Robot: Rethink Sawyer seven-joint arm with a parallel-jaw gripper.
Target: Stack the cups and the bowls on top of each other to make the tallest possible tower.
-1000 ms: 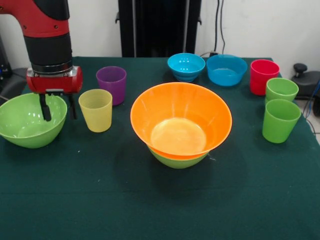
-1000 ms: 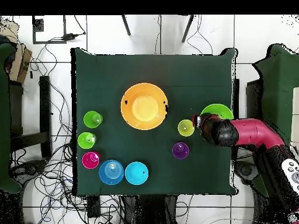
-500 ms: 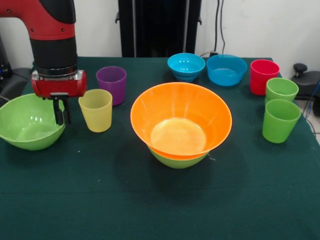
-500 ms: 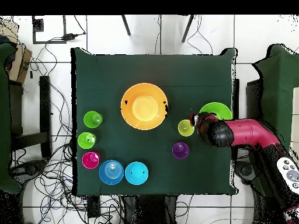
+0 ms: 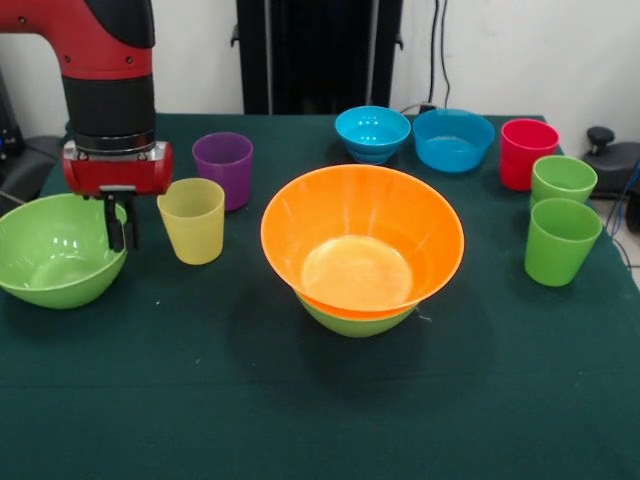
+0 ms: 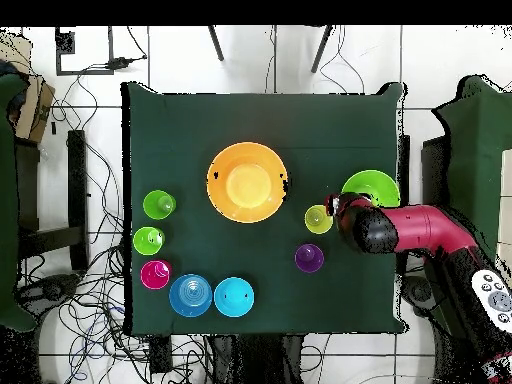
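Gripper: we see the gripper (image 5: 120, 232) at the left of the desk (image 5: 300, 400), its dark fingers (image 5: 113, 228) drawn close together on the right-hand rim of the loose lime green bowl (image 5: 55, 250), clamping that rim.
Loose lime green bowl: it sits at the far left of the front view, tipped slightly, its rim under the gripper; whether its base touches the desk we cannot tell.
Pale yellow cup: the pale yellow cup (image 5: 191, 220) stands upright just right of the gripper, apart from the bowl.
Purple cup: the purple cup (image 5: 223, 168) stands just behind the yellow one, farther from us.
Tower: the large orange bowl (image 5: 362, 245) sits nested in a second lime green bowl (image 5: 355, 318) at the middle of the desk, well to the right of the gripper; only the green bowl's lower part shows beneath it.
Blue bowls: we find two blue bowls (image 5: 372, 133) side by side at the far edge, right of centre, the right one (image 5: 453, 139) a shade wider.
Red cup: the red cup (image 5: 526, 153) stands at the far right corner.
Light green cups: two light green cups (image 5: 560, 240) stand upright near the right edge, the farther one (image 5: 563, 180) close beside the red cup.
Arm: from overhead the red arm (image 6: 420, 228) reaches in over the desk's edge, covering part of the loose green bowl.
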